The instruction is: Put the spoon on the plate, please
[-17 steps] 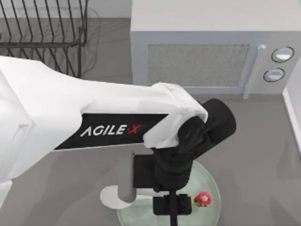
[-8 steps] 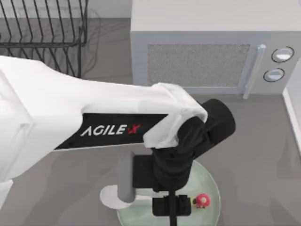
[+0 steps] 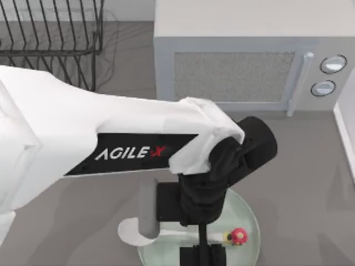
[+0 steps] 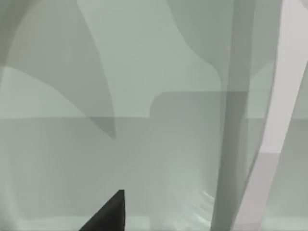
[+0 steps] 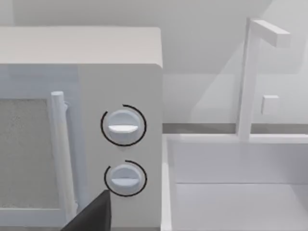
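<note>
The pale green plate (image 3: 247, 219) lies at the front middle of the table, partly under my left arm. The white spoon (image 3: 131, 233) rests with its bowl on the table just left of the plate's rim. Its handle reaches right over the rim onto the plate. My left gripper (image 3: 202, 257) hangs over the plate's front part, close to the end of the handle. The left wrist view looks at the glossy plate (image 4: 120, 159) from very near, with a white strip, probably the spoon handle (image 4: 288, 86), along one side. A dark tip of my right gripper (image 5: 92, 217) shows, parked facing the microwave.
A small red and pink object (image 3: 239, 235) sits on the plate right of the left gripper. The microwave (image 3: 233, 72) stands at the back, a wire dish rack (image 3: 50, 33) at the back left. A white basin (image 5: 231, 192) lies to the microwave's right.
My left gripper has shifted toward the table's front edge, uncovering more of the spoon handle. Spoon, plate and the red object have stayed put.
</note>
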Robot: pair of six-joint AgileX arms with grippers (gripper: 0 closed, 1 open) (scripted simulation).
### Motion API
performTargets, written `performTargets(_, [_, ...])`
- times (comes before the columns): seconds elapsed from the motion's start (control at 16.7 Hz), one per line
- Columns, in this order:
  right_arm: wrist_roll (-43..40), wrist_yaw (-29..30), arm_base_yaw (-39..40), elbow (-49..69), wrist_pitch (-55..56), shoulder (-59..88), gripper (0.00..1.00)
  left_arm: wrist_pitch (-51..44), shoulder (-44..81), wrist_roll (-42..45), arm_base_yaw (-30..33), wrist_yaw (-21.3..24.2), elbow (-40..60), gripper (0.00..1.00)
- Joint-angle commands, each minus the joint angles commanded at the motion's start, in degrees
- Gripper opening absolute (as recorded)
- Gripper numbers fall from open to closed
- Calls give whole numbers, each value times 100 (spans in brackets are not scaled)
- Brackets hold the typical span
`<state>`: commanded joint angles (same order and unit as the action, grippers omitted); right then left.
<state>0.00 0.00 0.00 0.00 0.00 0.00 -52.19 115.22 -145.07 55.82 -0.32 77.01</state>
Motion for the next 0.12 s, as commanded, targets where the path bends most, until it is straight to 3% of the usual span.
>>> performTargets(0.12, [0, 0, 0, 0, 0, 0, 100, 0, 0, 0, 0, 0, 0, 100])
